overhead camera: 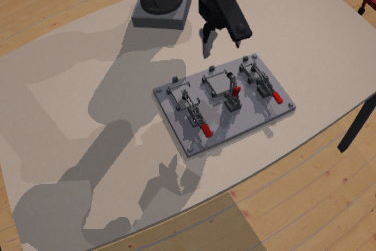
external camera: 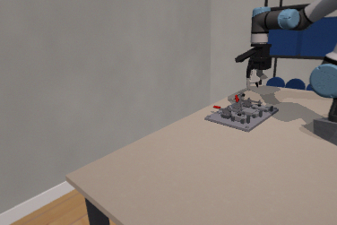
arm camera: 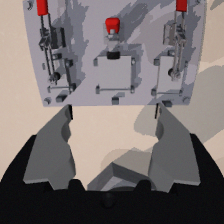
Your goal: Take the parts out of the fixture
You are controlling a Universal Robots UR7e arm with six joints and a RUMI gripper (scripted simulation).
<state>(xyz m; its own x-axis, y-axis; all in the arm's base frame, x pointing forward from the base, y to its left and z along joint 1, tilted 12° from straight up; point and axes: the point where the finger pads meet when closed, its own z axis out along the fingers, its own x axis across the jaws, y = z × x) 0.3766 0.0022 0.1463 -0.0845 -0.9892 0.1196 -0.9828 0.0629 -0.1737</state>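
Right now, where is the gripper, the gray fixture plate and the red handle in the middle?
gripper (arm camera: 114,111), wrist view, gap between fingertips.
fixture plate (overhead camera: 182,139), top view, bare corner.
middle red handle (arm camera: 112,24), wrist view, red grip.

Place: workshop or robot lab | Evidence: robot arm base (overhead camera: 161,0) bolted on a beige work table (external camera: 188,169); grey clamp fixture (overhead camera: 226,103) with red-handled toggle clamps | Surroundings: wood plank floor (overhead camera: 310,189), plain grey wall (external camera: 103,62), blue panel (external camera: 309,39) far right

Top looks steeply down, exterior sideways from afar, wrist close; all share the fixture (overhead camera: 223,103).
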